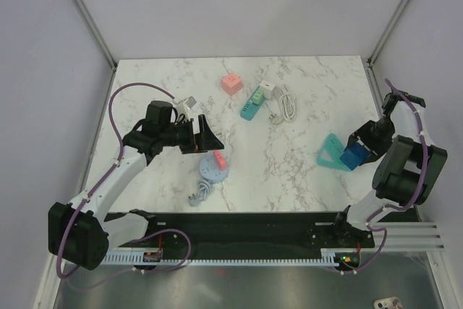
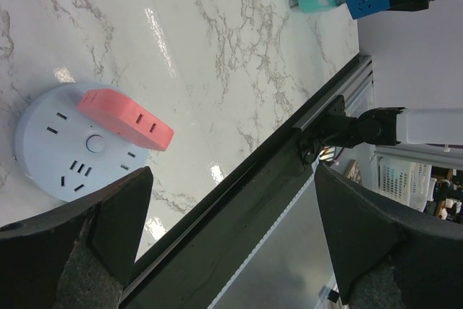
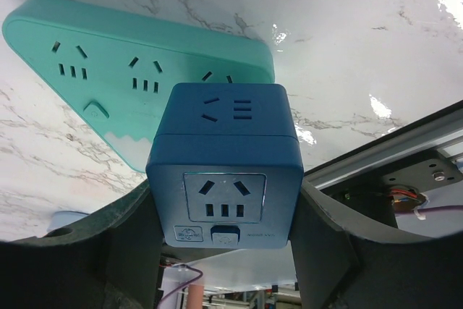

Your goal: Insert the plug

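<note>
My right gripper [image 3: 226, 231] is shut on a blue cube socket adapter [image 3: 226, 171], one finger on each side. The cube sits against the near corner of a teal triangular power strip [image 3: 108, 70] on the marble table; I cannot tell whether its prongs are seated. In the top view the cube [image 1: 354, 155] and teal strip [image 1: 330, 153] lie at the right. My left gripper [image 1: 206, 135] is open and empty, just above and beyond a round pale-blue power strip [image 1: 210, 171] that carries a red plug [image 1: 219, 159]. Both show in the left wrist view, the strip [image 2: 54, 150] and the plug [image 2: 126, 119].
A pink cube adapter [image 1: 231, 83], a teal bar strip [image 1: 252, 106] with plugs on it and a white coiled cable [image 1: 286, 103] lie at the back. A white plug [image 1: 189, 103] lies by the left arm. The round strip's grey cable [image 1: 201, 193] trails toward the black front rail [image 1: 246, 233].
</note>
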Robot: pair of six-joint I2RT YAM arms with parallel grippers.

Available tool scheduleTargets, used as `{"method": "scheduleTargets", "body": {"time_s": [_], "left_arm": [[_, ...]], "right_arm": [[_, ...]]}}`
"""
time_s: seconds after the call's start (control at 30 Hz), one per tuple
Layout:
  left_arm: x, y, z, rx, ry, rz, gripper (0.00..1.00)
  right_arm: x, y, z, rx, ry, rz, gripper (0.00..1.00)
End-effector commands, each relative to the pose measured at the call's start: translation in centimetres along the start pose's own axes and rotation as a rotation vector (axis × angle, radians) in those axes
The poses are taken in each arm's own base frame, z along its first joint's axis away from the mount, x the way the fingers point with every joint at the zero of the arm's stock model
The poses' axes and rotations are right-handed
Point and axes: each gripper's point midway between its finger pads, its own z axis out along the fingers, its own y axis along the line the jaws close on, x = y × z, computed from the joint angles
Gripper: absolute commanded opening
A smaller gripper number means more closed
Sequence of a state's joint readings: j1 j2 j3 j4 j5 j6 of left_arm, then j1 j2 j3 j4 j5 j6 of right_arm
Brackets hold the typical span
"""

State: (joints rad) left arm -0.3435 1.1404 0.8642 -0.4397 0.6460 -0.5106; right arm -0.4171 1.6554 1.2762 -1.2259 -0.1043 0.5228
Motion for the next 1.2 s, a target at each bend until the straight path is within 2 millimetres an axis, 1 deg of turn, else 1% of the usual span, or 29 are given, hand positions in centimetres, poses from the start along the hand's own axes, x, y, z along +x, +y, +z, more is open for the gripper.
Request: {"method": "scheduleTargets", "body": {"time_s": [0.0,0.17,0.37,0.53,0.73,0.87,0.93,1.0,1.17], "left_arm": [[-0.3,-0.8,-0.3,0.040,-0.015,0.047,1.00],[-0.7,-0.7,-0.6,0.030,-0.036,0.055,1.00],[-0.8,-0.6,-0.7,0.022,-0.046,0.059,1.00],[-0.7,-0.7,-0.7,0.025,-0.042,0.058,1.00],[-0.8,-0.8,-0.8,0.026,-0.044,0.060,1.00],[-0.7,-0.8,-0.8,0.028,-0.043,0.060,1.00],[-0.7,-0.8,-0.8,0.028,-0.043,0.060,1.00],[-0.8,-0.8,-0.9,0.026,-0.046,0.060,1.00],[-0.8,-0.7,-0.9,0.023,-0.047,0.062,1.00]], "right_arm": [[-0.6,0.3,-0.3,-0.015,-0.016,0.052,0.00],[-1.1,0.1,-0.2,-0.015,-0.020,0.071,0.00],[-1.6,0.7,-0.4,-0.033,-0.018,0.081,0.00],[-1.8,0.8,-0.4,-0.037,-0.020,0.098,0.00],[-1.6,1.7,-0.4,-0.082,-0.004,0.126,0.00],[-1.8,1.5,-0.5,-0.086,-0.014,0.169,0.00],[-1.7,1.5,-0.2,-0.101,-0.009,0.192,0.00],[-1.9,1.3,-0.2,-0.117,-0.010,0.240,0.00],[-2.0,0.3,-0.3,-0.138,0.002,0.323,0.00]]}}
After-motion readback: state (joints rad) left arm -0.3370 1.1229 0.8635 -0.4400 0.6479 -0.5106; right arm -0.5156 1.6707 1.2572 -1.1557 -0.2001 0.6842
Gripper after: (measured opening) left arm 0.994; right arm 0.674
